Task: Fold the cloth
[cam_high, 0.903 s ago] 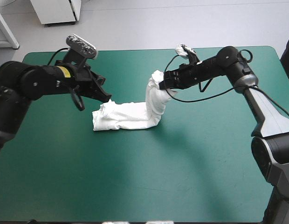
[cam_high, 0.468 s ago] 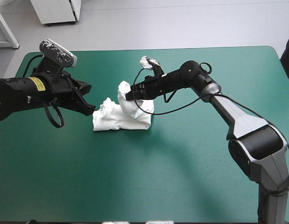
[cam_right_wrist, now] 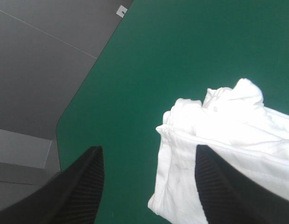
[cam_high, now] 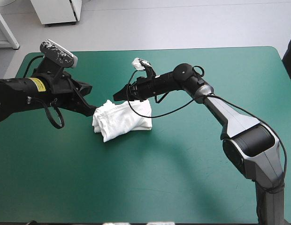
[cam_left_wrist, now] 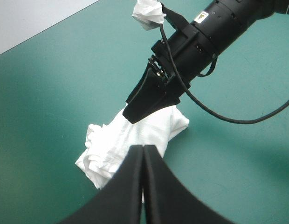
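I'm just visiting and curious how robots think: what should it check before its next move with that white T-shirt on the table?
1. Right gripper empty: ok, fingers apart, nothing between them.
2. Left gripper free of cloth: ok; shut, tip at the T-shirt's edge.
3. T-shirt folded into a bundle: ok.
4. Bundle tidy: not ok, the end near the left gripper is crumpled.
5. Bundle well inside the teal-green table: ok.
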